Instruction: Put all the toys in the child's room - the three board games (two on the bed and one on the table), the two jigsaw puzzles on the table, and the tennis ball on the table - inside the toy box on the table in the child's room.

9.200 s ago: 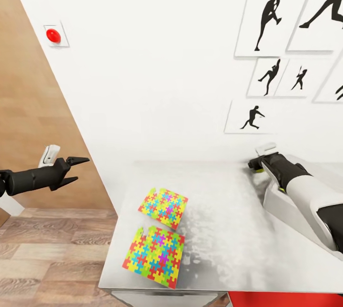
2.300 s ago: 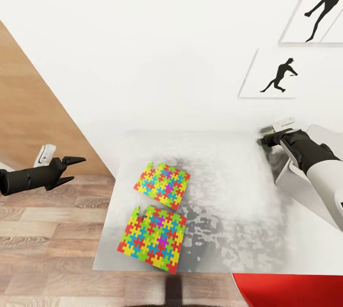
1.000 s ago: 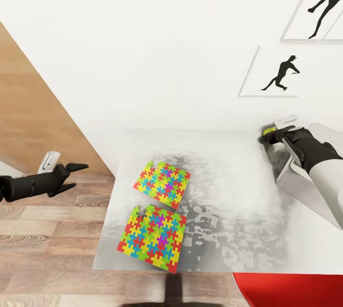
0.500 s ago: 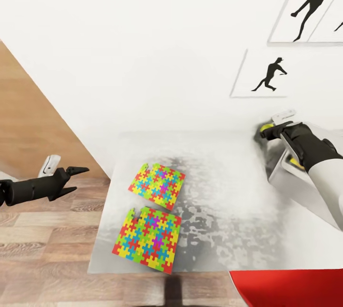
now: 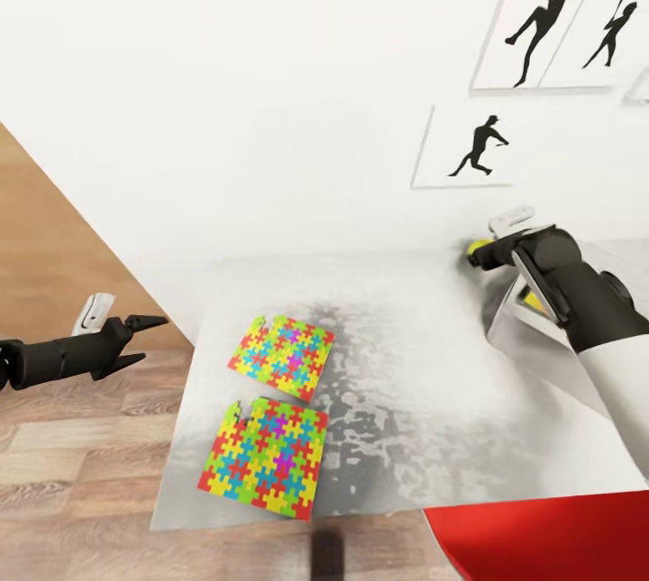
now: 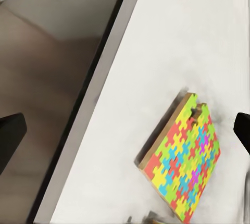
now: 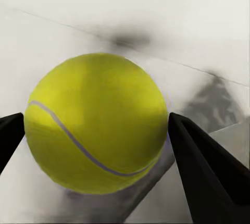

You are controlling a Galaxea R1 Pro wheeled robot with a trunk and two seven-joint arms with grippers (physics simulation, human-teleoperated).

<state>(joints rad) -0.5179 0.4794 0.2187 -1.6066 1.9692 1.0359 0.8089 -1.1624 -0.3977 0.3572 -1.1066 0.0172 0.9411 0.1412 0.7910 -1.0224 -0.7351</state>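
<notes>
Fingers of right gripper (image 5: 478, 254) flank tennis ball (image 7: 96, 122) near table's (image 5: 424, 401) back edge, pinching it.

White wall (image 5: 225, 68) — wood-plank floor (image 5: 72, 464)

Bare table (image 5: 424, 383) right of jigsaw puzzles (image 5: 270, 410)

Two flat multicoloured jigsaw puzzle squares (image 5: 281, 357) (image 5: 262, 458) lie on the pale grey table (image 5: 424, 401). One small yellow-green tennis ball (image 7: 97, 122) shows, and one shallow grey toy box (image 5: 509, 311) (partly hidden). Three black silhouette wall pictures (image 5: 475, 147) (image 5: 539, 15) (image 5: 610, 28) are clearly countable.
</notes>
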